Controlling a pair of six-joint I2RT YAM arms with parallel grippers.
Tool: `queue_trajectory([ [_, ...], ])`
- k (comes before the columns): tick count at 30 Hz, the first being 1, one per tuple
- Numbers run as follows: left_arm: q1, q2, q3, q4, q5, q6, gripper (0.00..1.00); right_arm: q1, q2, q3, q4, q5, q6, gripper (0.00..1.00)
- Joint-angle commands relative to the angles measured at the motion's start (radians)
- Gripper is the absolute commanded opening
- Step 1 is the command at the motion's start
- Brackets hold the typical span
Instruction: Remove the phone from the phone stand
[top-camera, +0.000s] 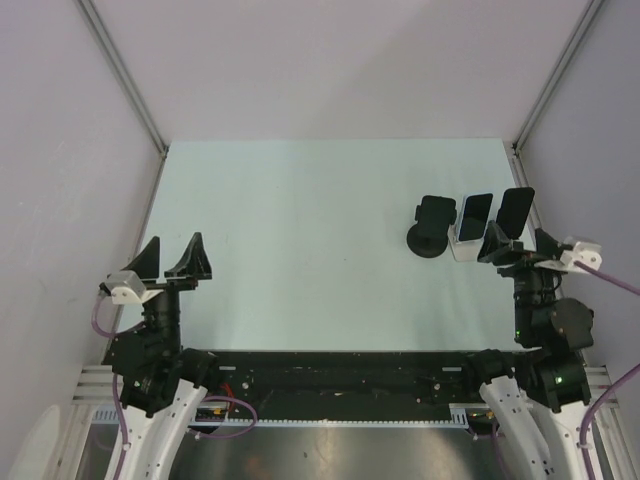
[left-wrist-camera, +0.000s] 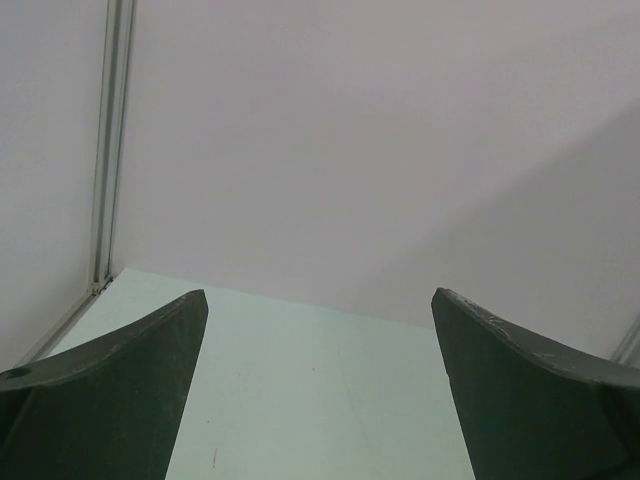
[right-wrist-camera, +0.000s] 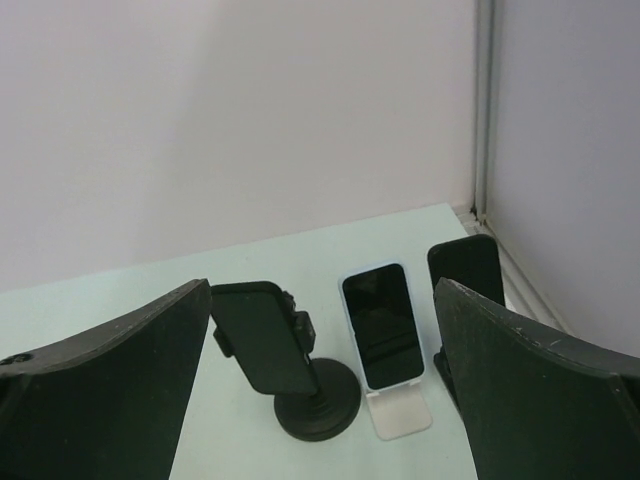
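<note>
JAWS: both pairs released, nothing held | right gripper (right-wrist-camera: 322, 288): phone (right-wrist-camera: 383, 325) leans on white stand (right-wrist-camera: 400, 412) ahead, between the jaws | left gripper (left-wrist-camera: 320, 295): idle | ADVICE: centre on phone edges, pinch above cradle lip, lift along its lean.

Top view hangs high over the near edge, looking down on the whole table (top-camera: 300, 260). Left wrist camera sits raised at near left, facing the far wall (left-wrist-camera: 350, 150). Right wrist camera, near right, looks closely at the phone (right-wrist-camera: 383, 325); the top view catches that phone (top-camera: 474, 213) too.
</note>
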Motion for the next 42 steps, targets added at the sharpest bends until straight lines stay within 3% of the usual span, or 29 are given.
queue_trajectory([
  [1,0.008,-0.012,0.049,-0.066,0.078,-0.053,1.00,0.003,0.175,0.122,-0.092,-0.072,0.031,1.00],
  [9,0.007,-0.012,0.045,-0.106,0.127,-0.071,1.00,0.003,0.471,0.316,-0.232,-0.012,0.171,1.00],
  [17,-0.009,0.007,0.042,-0.117,0.112,-0.036,1.00,0.034,0.779,0.460,-0.295,-0.054,0.176,1.00],
  [22,-0.032,0.008,0.042,-0.118,0.094,-0.024,1.00,0.167,0.886,0.491,-0.253,0.179,0.164,1.00],
  [29,-0.053,0.014,0.042,-0.124,0.084,-0.013,1.00,0.218,1.041,0.557,-0.258,0.363,0.223,1.00],
  [42,-0.068,0.016,0.043,-0.129,0.078,-0.004,1.00,0.276,1.146,0.561,-0.244,0.394,0.289,1.00],
])
